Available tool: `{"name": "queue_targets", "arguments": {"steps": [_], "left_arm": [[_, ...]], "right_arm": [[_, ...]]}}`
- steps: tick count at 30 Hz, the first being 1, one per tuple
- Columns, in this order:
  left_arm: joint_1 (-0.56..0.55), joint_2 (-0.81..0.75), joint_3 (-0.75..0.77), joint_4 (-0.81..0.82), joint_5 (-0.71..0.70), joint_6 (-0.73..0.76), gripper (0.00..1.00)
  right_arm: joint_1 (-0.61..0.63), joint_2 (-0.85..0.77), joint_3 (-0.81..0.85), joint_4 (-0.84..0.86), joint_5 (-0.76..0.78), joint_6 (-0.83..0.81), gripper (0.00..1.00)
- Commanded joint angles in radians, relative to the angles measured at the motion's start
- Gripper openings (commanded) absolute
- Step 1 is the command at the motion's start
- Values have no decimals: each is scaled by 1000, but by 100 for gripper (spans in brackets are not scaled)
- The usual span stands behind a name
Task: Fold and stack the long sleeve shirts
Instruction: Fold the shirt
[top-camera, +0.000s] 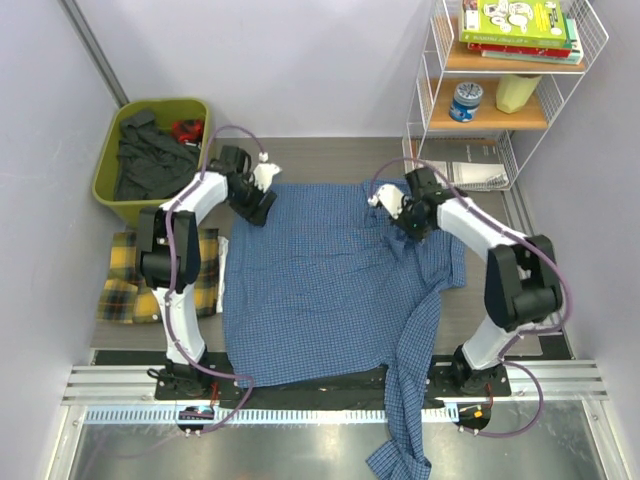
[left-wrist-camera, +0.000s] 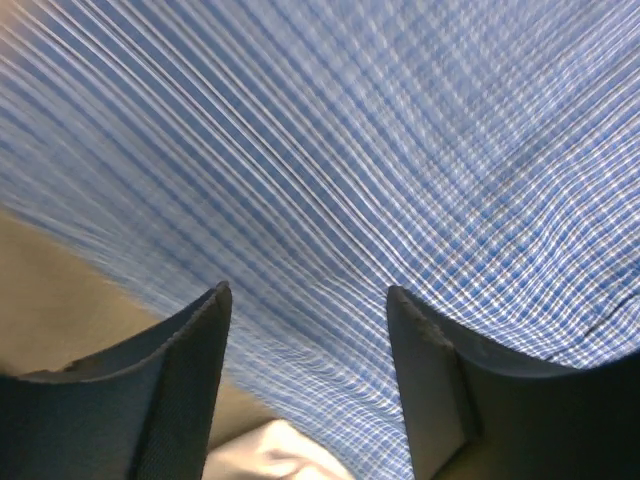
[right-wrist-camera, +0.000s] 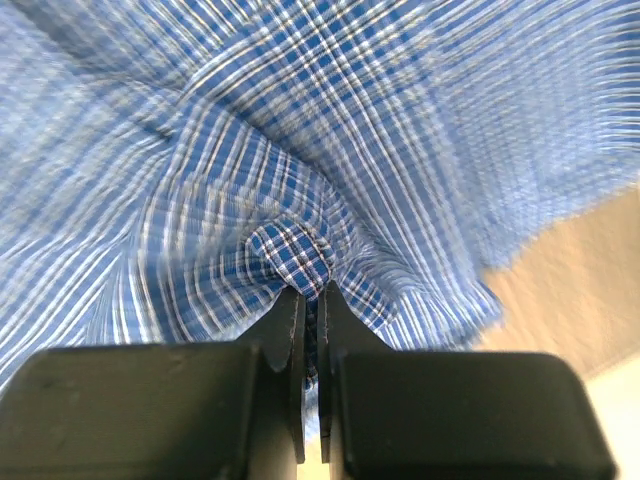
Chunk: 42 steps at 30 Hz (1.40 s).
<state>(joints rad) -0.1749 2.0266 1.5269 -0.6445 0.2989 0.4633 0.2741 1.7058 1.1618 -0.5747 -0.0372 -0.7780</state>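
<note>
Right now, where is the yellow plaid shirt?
Top view, left side: the yellow plaid shirt lies just below the green bin, left of the blue shirt.

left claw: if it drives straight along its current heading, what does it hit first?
The blue shirt: its cloth fills the view dead ahead between the fingers of the open left claw. How close it is remains unclear.

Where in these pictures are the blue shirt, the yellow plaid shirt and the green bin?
blue shirt (top-camera: 320, 300), top view, middle of its spread-out body.
yellow plaid shirt (top-camera: 118, 290), top view, its uncovered left portion.
green bin (top-camera: 103, 165), top view, its left rim.
</note>
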Motion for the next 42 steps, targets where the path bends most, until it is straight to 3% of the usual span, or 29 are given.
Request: {"name": "queue_targets", "arguments": {"steps": [1,6,10,13,24,35,42], "left_arm": [[24,32,247,-84,86,127,68],[32,190,484,-133,51,207,71],[37,273,545,-84,-7,265,73],[41,319,605,-93,-14,311,68],[57,374,601,-30,9,348,54],[78,351,559,25,20,314,57],[95,350,585,-27,74,330,30]], "right_arm": [[1,-205,152,-161,-116,25,1],[-3,-253,268,-220,-92,45,1],[-1,-268,430,-250,-87,74,1],[-1,-276,490,-264,-79,79,1],[-3,-299,552,-235,-13,74,1],[-3,-304,624,-234,3,63,1],[-3,-310,634,-237,13,59,1]]}}
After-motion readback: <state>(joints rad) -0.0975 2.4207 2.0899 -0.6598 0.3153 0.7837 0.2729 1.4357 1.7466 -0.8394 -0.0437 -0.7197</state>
